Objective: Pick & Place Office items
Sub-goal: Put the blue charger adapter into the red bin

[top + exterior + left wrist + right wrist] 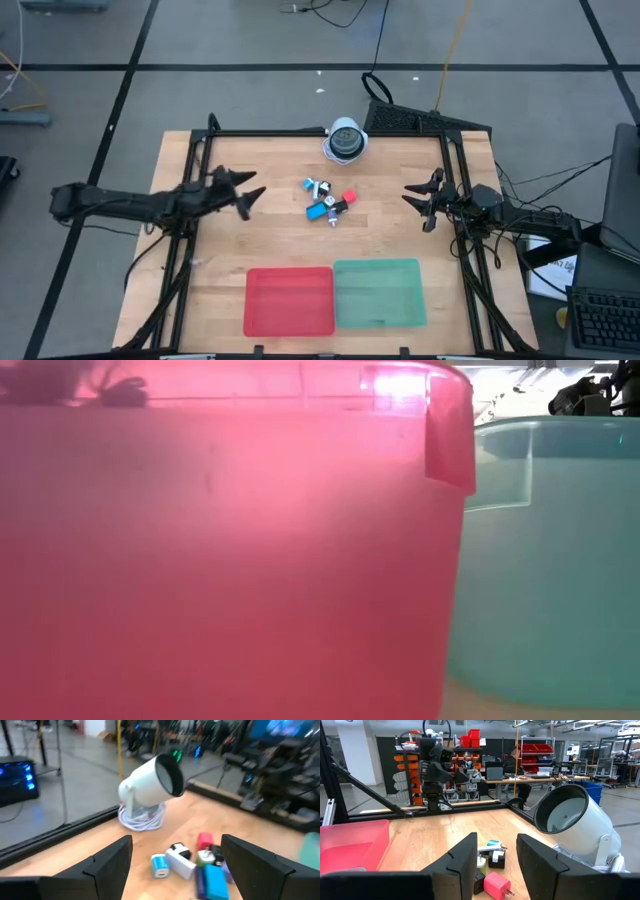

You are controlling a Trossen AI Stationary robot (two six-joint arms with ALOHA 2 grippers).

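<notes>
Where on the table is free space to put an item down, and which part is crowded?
Bare wood lies between the left gripper and the office items, and between them and the right gripper. Crowded: the items below the white camera; the red tray and green tray are empty.

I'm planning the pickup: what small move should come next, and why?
Probably ease the open left hand toward the cluster of small office items. Nothing is held, both trays look empty from above, and that hand already faces the pile; the right hand waits.
</notes>
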